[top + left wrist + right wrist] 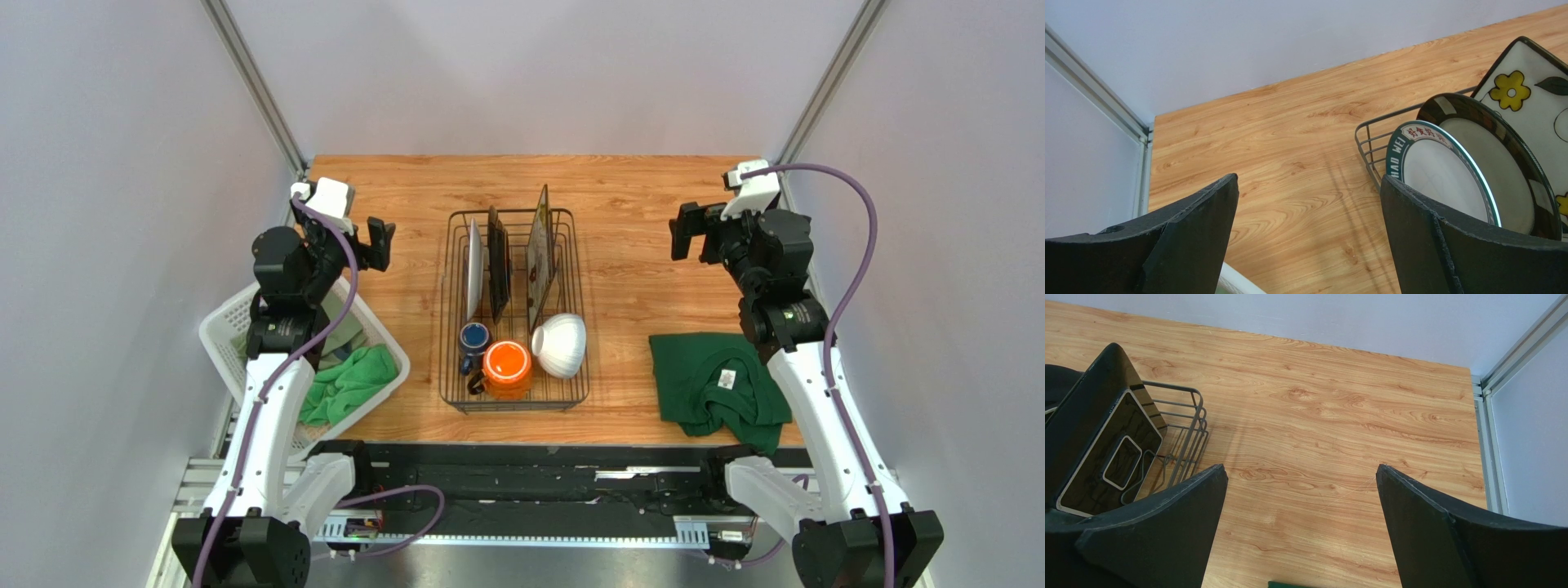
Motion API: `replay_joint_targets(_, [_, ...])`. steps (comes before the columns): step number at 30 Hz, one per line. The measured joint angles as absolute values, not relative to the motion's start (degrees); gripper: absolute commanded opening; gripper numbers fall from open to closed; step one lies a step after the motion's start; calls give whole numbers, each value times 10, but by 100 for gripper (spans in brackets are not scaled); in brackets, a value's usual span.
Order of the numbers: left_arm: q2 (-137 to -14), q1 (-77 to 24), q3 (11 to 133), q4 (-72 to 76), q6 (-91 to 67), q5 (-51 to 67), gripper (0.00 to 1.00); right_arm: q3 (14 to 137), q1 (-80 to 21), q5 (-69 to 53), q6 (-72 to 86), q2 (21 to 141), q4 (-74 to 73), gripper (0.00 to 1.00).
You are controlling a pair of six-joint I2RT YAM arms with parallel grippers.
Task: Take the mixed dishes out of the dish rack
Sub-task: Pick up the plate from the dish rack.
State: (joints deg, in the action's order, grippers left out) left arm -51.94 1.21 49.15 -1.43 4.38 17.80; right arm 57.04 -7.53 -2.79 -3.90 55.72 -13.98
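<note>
1. Standing in the middle of the counter (626, 202), the dish rack (552, 401) lies between the two arms, with its long side running away from their bases and dishes in it.
2. Three plates stand on edge in its far half. A round plate with a green lettered rim (474, 270) is on the left, a round dark-rimmed plate (497, 263) is just beside it, and a square flowered plate (539, 251) stands further right, apart from the other two.
3. The near half holds a blue mug (474, 339) on the left, an orange mug (507, 366) just beside it, and a white bowl (559, 344) on the right, next to the orange mug.
4. The left fingers (1192, 239) are spread wide and hold nothing. They hover to the left of the rack's far end, apart from it, and face the far wall.
5. The right fingers (1438, 533) are also spread wide and empty. They hang over bare counter to the right of the rack's far end, well apart from it. Their camera catches the dark back of the square plate.
6. A green cloth (711, 380) lies crumpled on the counter to the right of the rack, near the right arm.
7. A white basket (221, 337) sits at the counter's left edge with a second green cloth (350, 382) inside.
</note>
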Motion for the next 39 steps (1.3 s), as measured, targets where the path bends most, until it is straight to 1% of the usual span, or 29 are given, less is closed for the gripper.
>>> replay_joint_targets(17, [-519,12,491,-15,44,179,93,570,-75,-35,-39,559,-140,100])
replay_joint_targets(27, [-523,12,504,-30,37,196,96,571,-75,-46,-35,569,-140,99])
replay_joint_targets(30, [-523,12,512,-43,32,211,96,576,-75,-57,-23,577,-149,95])
replay_joint_targets(34, [-524,12,518,-52,29,218,96,622,-89,-69,3,613,-182,92])
replay_joint_targets(39, [-524,12,518,-58,29,211,96,701,-150,-64,11,676,-222,92])
